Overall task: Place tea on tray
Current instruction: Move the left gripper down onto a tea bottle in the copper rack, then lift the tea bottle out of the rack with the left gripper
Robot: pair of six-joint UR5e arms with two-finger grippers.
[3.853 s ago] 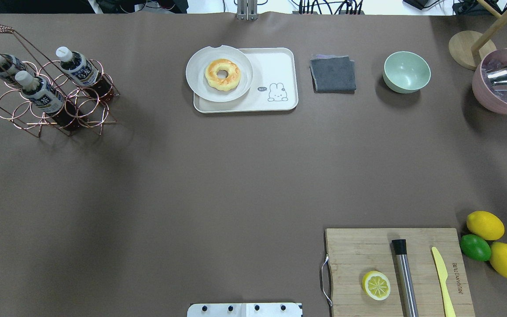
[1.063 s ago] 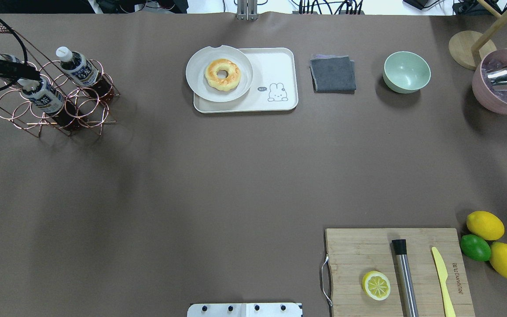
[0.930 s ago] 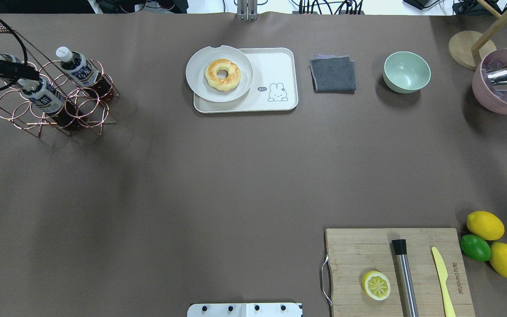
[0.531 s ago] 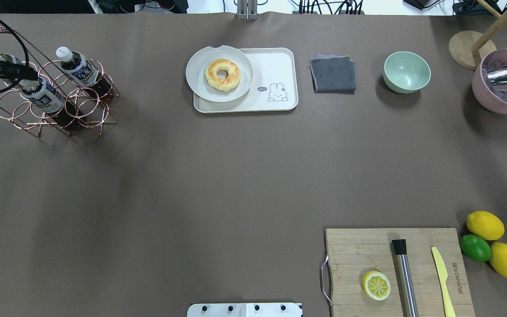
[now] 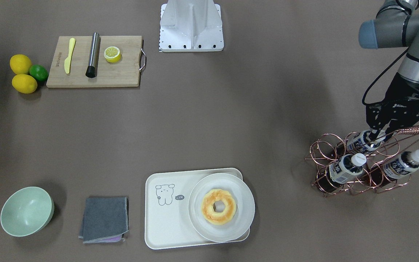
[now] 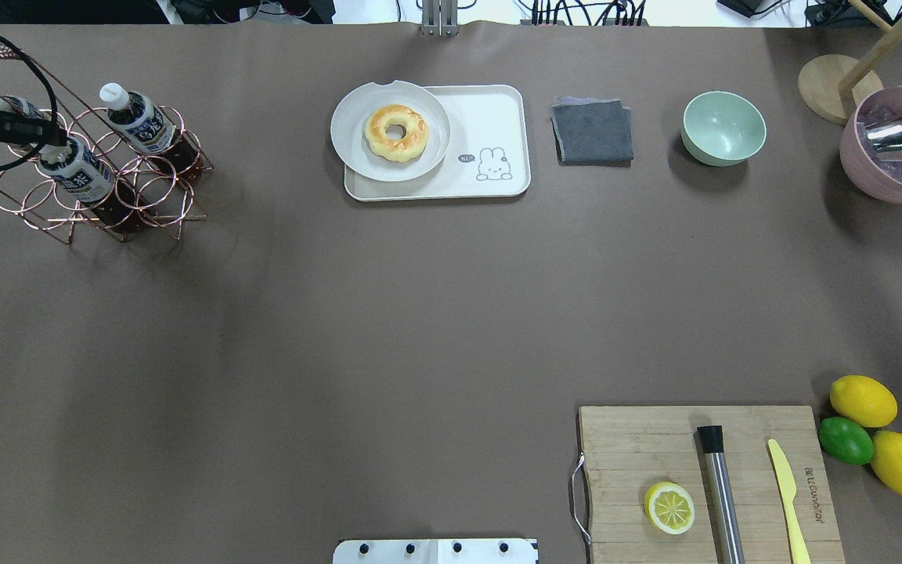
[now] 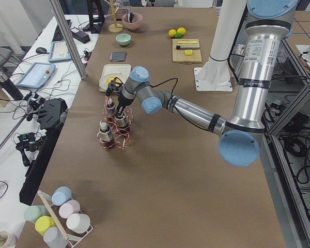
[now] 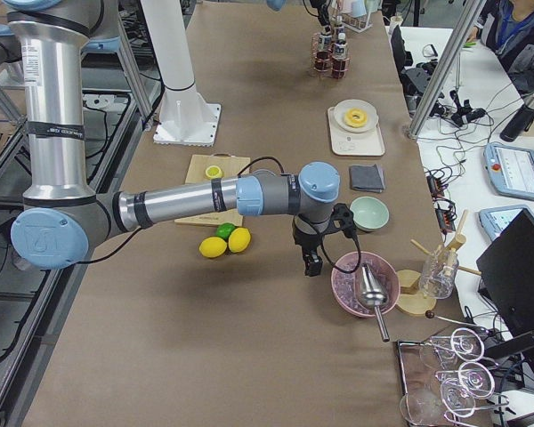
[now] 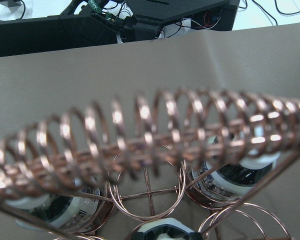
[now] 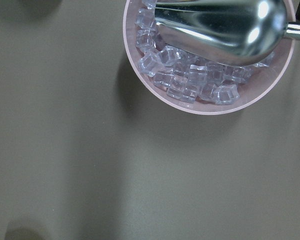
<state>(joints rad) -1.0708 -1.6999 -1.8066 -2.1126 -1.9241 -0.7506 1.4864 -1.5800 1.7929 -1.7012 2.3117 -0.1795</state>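
Looks like the grasp step; left gripper down at the copper rack, fingers either side of the cap of the tea; cannot tell whether clamped or only straddling; tea standing in its ring under the fingertips, coiled handle just beside them; next, probably: lift straight up clear of rings and handle, carry to the tray, well apart from the fingers, beside the plate; right gripper near the ice bowl, finger state impossible to tell.
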